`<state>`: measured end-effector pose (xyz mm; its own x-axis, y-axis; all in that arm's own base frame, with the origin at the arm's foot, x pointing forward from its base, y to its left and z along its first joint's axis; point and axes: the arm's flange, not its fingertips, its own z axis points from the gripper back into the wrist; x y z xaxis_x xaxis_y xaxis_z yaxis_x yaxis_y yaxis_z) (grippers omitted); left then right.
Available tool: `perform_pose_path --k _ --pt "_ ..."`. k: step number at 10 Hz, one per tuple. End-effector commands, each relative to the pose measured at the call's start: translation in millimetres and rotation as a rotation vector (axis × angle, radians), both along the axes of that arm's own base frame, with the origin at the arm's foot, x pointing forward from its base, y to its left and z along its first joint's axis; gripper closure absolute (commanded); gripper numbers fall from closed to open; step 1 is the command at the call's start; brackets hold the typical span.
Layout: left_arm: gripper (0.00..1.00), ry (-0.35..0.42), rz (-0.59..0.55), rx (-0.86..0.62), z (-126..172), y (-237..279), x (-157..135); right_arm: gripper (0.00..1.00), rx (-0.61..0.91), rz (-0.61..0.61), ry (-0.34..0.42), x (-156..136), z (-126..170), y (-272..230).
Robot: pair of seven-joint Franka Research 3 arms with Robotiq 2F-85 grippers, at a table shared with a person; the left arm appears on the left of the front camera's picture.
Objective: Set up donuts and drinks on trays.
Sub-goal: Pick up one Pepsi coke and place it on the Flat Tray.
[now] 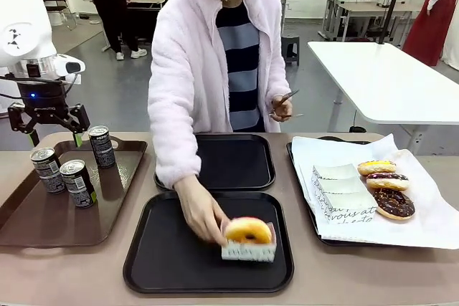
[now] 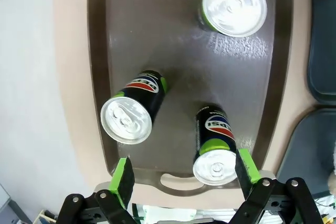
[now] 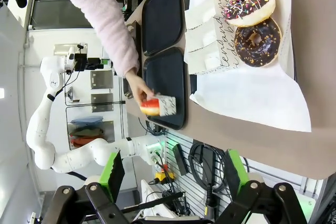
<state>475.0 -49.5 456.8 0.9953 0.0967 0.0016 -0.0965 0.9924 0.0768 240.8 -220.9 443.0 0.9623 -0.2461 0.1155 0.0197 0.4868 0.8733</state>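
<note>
Found left gripper [image 1: 55,136] poised over the brown tray [image 1: 43,216], fingers apart, nothing held. Found three drinks [image 2: 233,6] upright on that tray, long axes vertical. Nearest can [image 2: 215,153] at its near end, lying toward one finger rather than centred between the two.

The near tray [image 1: 172,249] lies at the middle of the table's front side. On its right half sits a sleeved donut [image 1: 248,238], and the person's hand [image 1: 204,216] touches the donut's left side. Directly behind the near tray lies the far tray [image 1: 233,163]. To the left of the near tray is the long tray [image 1: 43,220], which carries three cans [image 1: 77,183]: two side by side and the third behind them. To the right of the near tray is the paper-lined tray [image 1: 333,241]. On it the sleeves [image 1: 343,191] lie closer to the near tray, and three donuts [image 1: 387,180] lie in a row further right
</note>
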Motion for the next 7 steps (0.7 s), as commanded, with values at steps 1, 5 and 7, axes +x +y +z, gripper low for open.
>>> perform_pose_path --k 1,5,7 --pt "0.0 -0.043 -0.058 -0.003 6.9 -14.6 -25.7 0.0 0.018 0.001 -0.023 1.4 -1.0 -1.5" --pt "0.0 -0.039 -0.089 0.016 5.0 -31.4 -43.8 0.0 0.018 0.001 -0.023 1.4 -1.0 -1.5" --pt "0.0 -0.04 -0.127 -0.016 -1.6 -31.3 -50.5 0.0 0.018 0.001 -0.023 1.4 -1.0 -1.5"
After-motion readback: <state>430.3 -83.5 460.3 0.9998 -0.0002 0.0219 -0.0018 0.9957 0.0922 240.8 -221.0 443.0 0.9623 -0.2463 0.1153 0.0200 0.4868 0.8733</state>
